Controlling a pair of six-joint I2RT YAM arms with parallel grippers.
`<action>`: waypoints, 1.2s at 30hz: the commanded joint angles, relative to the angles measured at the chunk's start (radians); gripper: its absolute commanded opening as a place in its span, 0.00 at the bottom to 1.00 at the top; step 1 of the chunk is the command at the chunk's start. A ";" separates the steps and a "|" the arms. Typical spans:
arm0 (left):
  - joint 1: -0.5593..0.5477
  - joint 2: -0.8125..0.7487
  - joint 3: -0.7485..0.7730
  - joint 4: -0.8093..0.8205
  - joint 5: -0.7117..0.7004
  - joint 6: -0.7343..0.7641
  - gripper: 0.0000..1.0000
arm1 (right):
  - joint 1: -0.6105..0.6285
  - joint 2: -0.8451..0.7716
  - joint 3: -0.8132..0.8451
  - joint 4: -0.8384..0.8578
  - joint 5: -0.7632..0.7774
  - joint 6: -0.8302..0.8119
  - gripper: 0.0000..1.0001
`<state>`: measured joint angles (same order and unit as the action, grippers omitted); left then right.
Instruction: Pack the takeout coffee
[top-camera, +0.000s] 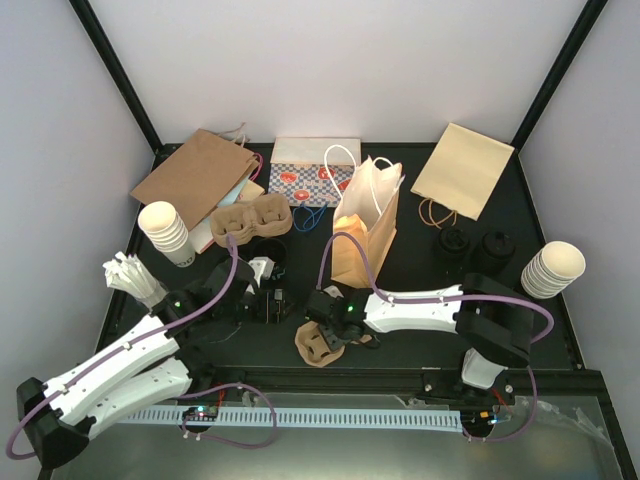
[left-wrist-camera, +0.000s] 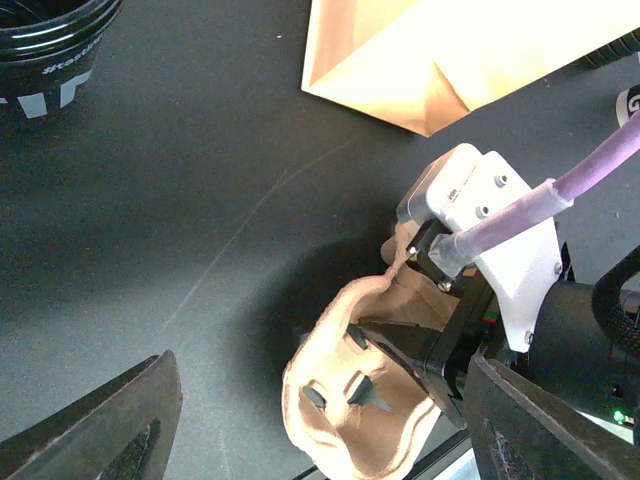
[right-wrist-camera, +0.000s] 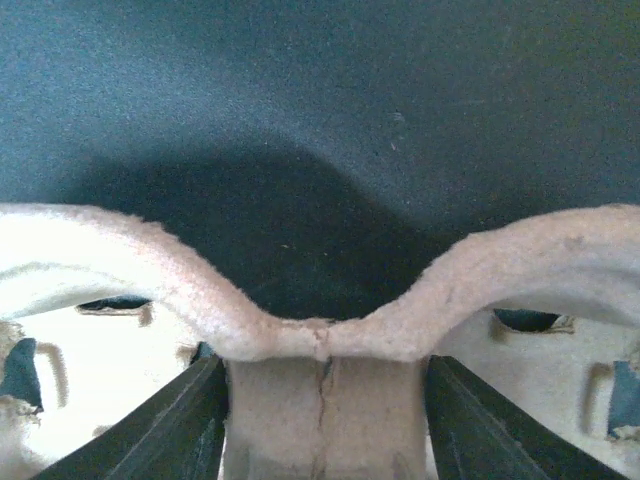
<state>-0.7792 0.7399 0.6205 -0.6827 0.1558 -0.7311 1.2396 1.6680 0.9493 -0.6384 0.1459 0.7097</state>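
1. The right jaws (top-camera: 327, 338) were clamped on the middle bridge of a cardboard tray (top-camera: 318, 348). That was down at about 6 o'clock on the table (top-camera: 400, 262), close to the near edge.
2. From the left wrist cam, that tray looked to be lying flat, with its hollows facing the camera.
3. The left jaws (top-camera: 268, 298) were wide open with nothing between them, sitting at roughly 10 o'clock from the held tray.
4. One black cup (top-camera: 450, 243) and its twin (top-camera: 497, 248) sat side by side on the table at 3 o'clock from the standing paper bag (top-camera: 365, 225). Both were well apart from either set of jaws.
5. Another black cup (left-wrist-camera: 45, 40) showed in the 10 o'clock corner of the left wrist view, and nothing was touching it.
6. A second tray (top-camera: 250, 220) sat at 11 o'clock on the table. There were stacks of white cups at 9 o'clock (top-camera: 165, 232) and at 3 o'clock (top-camera: 553, 268).
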 joint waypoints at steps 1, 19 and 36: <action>0.009 0.001 0.016 -0.001 -0.007 0.022 0.80 | 0.006 0.005 -0.006 0.029 -0.002 0.004 0.52; 0.017 -0.005 0.034 -0.021 -0.007 0.029 0.80 | 0.006 -0.150 0.034 -0.046 0.044 -0.027 0.35; 0.022 -0.005 0.087 -0.058 -0.025 0.044 0.80 | 0.002 -0.347 0.153 -0.205 0.167 -0.077 0.35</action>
<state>-0.7658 0.7399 0.6533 -0.7174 0.1528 -0.7063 1.2396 1.3647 1.0595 -0.7898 0.2455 0.6548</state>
